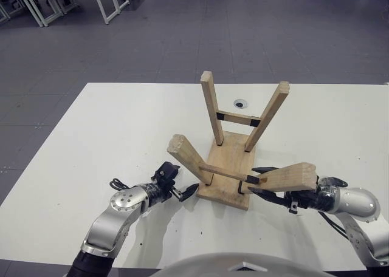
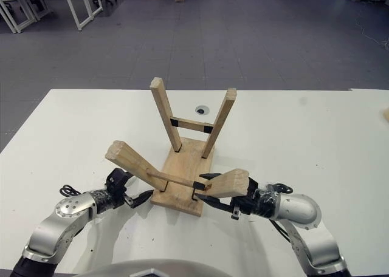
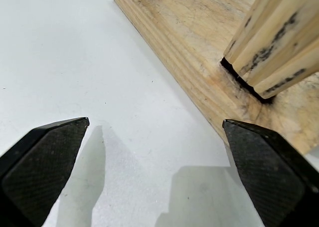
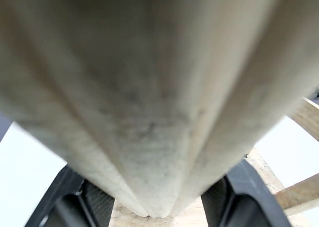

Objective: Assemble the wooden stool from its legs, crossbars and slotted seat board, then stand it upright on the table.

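The wooden stool lies upside down on the white table (image 1: pixel 109 125), its seat board (image 1: pixel 232 163) flat. Two far legs (image 1: pixel 212 107) (image 1: pixel 267 116) stand up, joined by a crossbar (image 1: pixel 238 118). The near left leg (image 1: pixel 189 155) and near right leg (image 1: pixel 289 177) lean outward, with a thin crossbar (image 1: pixel 222 172) between them. My right gripper (image 1: pixel 265 184) is shut on the near right leg, a finger (image 4: pixel 227 197) on each side. My left gripper (image 1: pixel 182 192) is open on the table beside the board's near left corner (image 3: pixel 199 33), touching nothing.
A round cable hole (image 1: pixel 241 104) sits in the table behind the stool. Bare tabletop stretches to the left and right of the stool. Beyond the far edge is grey floor with white table frames (image 1: pixel 109 0).
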### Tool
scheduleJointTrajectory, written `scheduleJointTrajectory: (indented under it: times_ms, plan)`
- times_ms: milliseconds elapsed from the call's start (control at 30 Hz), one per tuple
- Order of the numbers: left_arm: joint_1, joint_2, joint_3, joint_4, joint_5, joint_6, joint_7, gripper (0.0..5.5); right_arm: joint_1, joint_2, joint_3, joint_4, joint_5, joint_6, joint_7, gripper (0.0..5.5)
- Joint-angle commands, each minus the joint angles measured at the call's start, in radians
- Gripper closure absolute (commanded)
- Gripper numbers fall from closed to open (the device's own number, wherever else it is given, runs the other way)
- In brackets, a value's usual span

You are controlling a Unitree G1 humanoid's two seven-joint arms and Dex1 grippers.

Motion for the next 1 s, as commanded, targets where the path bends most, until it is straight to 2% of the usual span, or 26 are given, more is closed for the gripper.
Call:
scheduleJointTrajectory:
  times_ms: [33, 267, 400, 633, 800, 867, 1000]
  plan:
    - [0.015, -0.018, -0.024, -0.025, 0.0, 0.014, 0.004, 0.53, 0.029, -0.041, 0.04, 0.009, -0.085, 0.048, -0.014, 3.48]
    - [0.016, -0.027, -0.026, -0.017, 0.003, 0.011, 0.01, 0.53, -0.035, -0.01, 0.07, 0.042, -0.062, 0.157, -0.073, 3.48]
    - [0.021, -0.03, -0.024, -0.019, 0.005, 0.008, 0.014, 0.53, -0.058, -0.044, 0.139, 0.089, -0.146, 0.221, -0.076, 3.48]
    - [0.009, -0.007, -0.004, -0.009, 0.032, 0.005, 0.021, 0.53, -0.204, 0.076, 0.257, 0.216, -0.3, 0.334, -0.301, 3.48]
    - [-0.015, -0.016, 0.022, -0.014, 0.014, 0.029, 0.022, 0.53, -0.268, 0.099, 0.27, 0.252, -0.217, 0.39, -0.288, 3.48]
    - [-0.023, -0.029, 0.04, -0.039, -0.017, 0.06, 0.027, 0.53, -0.282, 0.094, 0.273, 0.279, -0.225, 0.39, -0.289, 3.48]
    - [-0.081, -0.136, 0.213, -0.271, -0.41, 0.299, 0.083, 0.53, -0.279, 0.107, 0.26, 0.31, -0.201, 0.419, -0.307, 3.48]
